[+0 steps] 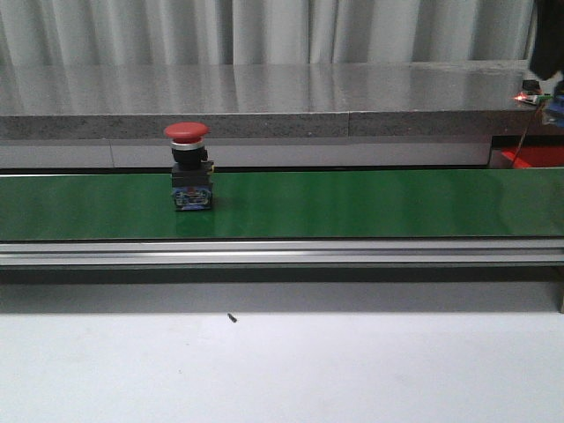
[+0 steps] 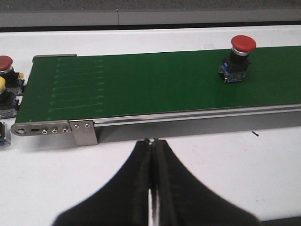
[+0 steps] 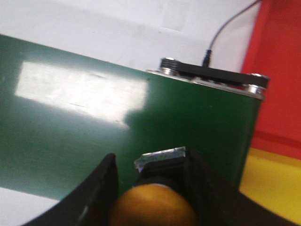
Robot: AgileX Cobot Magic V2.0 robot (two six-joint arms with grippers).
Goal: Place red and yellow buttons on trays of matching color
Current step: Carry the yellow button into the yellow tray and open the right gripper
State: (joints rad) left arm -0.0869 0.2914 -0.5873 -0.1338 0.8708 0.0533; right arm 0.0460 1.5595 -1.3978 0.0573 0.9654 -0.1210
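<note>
Right pincer (image 3: 150,188) grips a yellow button (image 3: 153,207) near the yellow tray (image 3: 273,188), likely for placing; left pincer (image 2: 151,155) closed, empty.

Left gripper (image 2: 151,146): black fingers pressed together, tips meeting, nothing between them. Right gripper (image 3: 150,188): black fingers spread around a round yellow-orange button cap (image 3: 153,207), one finger at 9 o'clock, the other at 3 o'clock.

belt (image 1: 352,203): open right of red button (image 1: 188,167) | table (image 1: 282,370): buttons past left end of belt
</note>
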